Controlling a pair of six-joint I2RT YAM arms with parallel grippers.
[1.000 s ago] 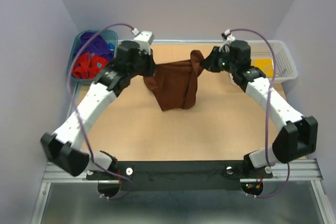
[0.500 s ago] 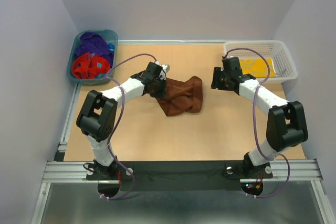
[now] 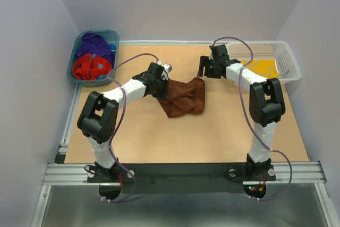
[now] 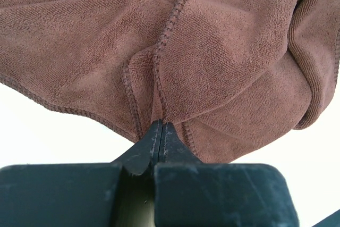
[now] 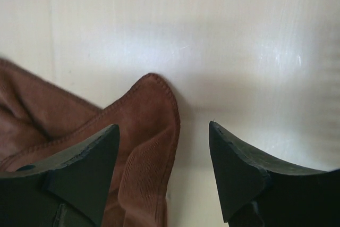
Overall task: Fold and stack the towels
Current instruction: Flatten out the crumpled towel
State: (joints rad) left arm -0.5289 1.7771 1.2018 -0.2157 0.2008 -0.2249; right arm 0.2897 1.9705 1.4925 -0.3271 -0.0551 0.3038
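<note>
A plain brown towel (image 3: 183, 97) lies crumpled on the table (image 3: 212, 131) near its middle. My left gripper (image 3: 163, 87) is shut on the towel's left edge; the left wrist view shows the brown towel (image 4: 212, 51) with its stitched hem pinched between the closed fingertips (image 4: 161, 127). My right gripper (image 3: 204, 70) hangs open just above the towel's right corner. In the right wrist view that brown towel's corner (image 5: 149, 126) lies loose between the spread fingers (image 5: 93, 158), touching neither. A yellow towel (image 3: 261, 67) lies in the white basket. Red, blue and purple towels (image 3: 91, 57) fill the teal tub.
The teal tub (image 3: 79, 41) stands at the back left corner and the white mesh basket (image 3: 289, 59) at the back right. A metal rail (image 3: 180, 173) runs along the near edge by the arm bases.
The towel, held up between both grippers a second ago, now lies on the table. My right gripper has let go of its corner, opened and come back down toward it. The left keeps its grip.
</note>
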